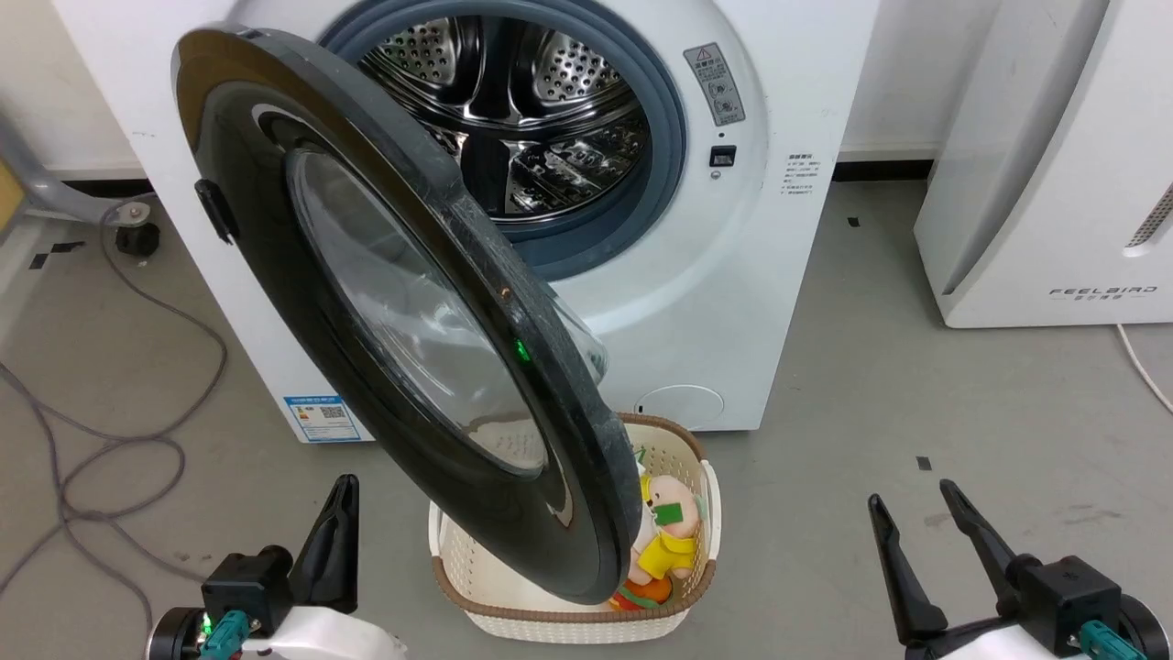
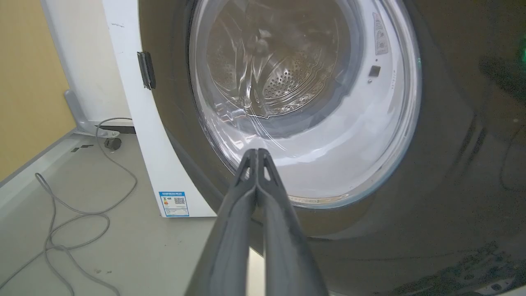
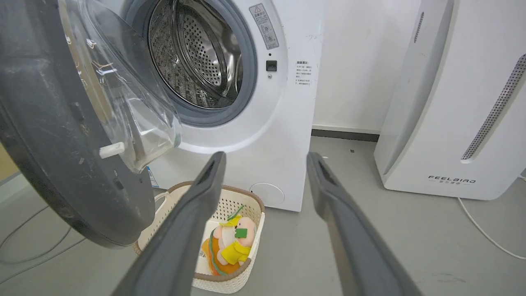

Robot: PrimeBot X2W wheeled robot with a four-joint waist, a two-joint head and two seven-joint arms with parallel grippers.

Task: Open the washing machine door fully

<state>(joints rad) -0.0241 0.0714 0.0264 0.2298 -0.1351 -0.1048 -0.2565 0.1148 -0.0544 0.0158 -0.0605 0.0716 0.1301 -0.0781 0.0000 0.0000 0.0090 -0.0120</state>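
Judging the washing machine door (image 1: 403, 312) heavy, rigid, slick, I'd push its rim. My left fingers (image 2: 226, 234) sit together, right fingers (image 3: 181, 238) apart.

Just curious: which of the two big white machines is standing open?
The white front-loading washing machine with the steel drum: its round glossy black door hangs swung out. The white FEELBIRD appliance to its right shows no door.

left gripper (image 1: 346, 490) and right gripper (image 1: 911, 497): long tapered dark grey fingers (image 1: 334, 541), boxy black bases (image 1: 1063, 591), teal connectors (image 1: 1097, 638), glossy white forearms (image 1: 321, 637); small green light (image 1: 208, 626) beside the left connector.
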